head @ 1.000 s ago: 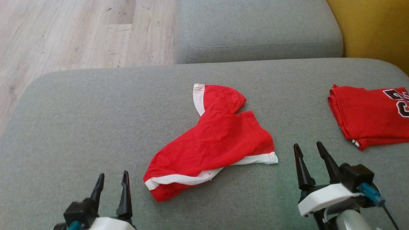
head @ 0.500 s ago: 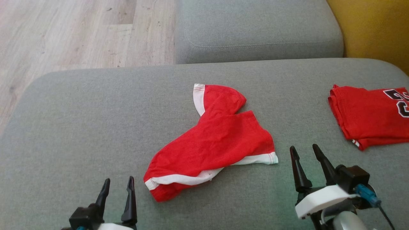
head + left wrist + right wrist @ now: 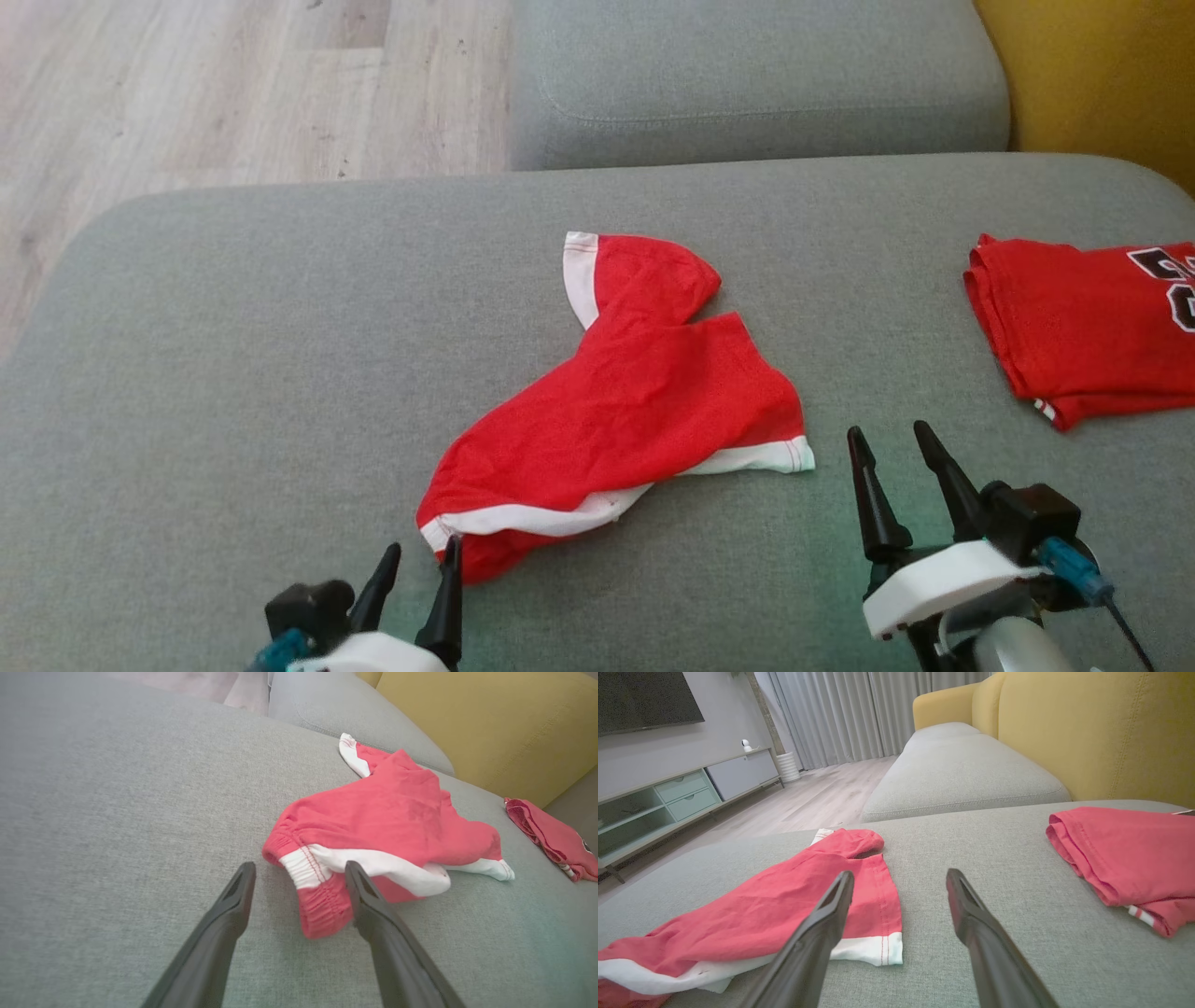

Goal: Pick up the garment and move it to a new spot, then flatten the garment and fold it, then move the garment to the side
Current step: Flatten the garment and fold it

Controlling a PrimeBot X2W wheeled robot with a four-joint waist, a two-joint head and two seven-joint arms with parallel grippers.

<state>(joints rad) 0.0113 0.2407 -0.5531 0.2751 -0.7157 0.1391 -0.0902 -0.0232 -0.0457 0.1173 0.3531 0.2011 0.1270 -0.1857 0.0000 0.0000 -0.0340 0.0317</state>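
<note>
While the left gripper (image 3: 425, 546) is spread empty with a waistband corner of the red garment (image 3: 635, 411) between its 2 fingertips and the right gripper (image 3: 888, 429) is spread empty just beside the hem, a shallow pinch risks catching 1 layer and dragging it bunched.

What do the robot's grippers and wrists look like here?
Both the left gripper and the right gripper have two long black fingers tapering to points, a black block behind them and a white shell at the wrist. Each carries a teal connector; a thin dark cable trails from the right one.
</note>
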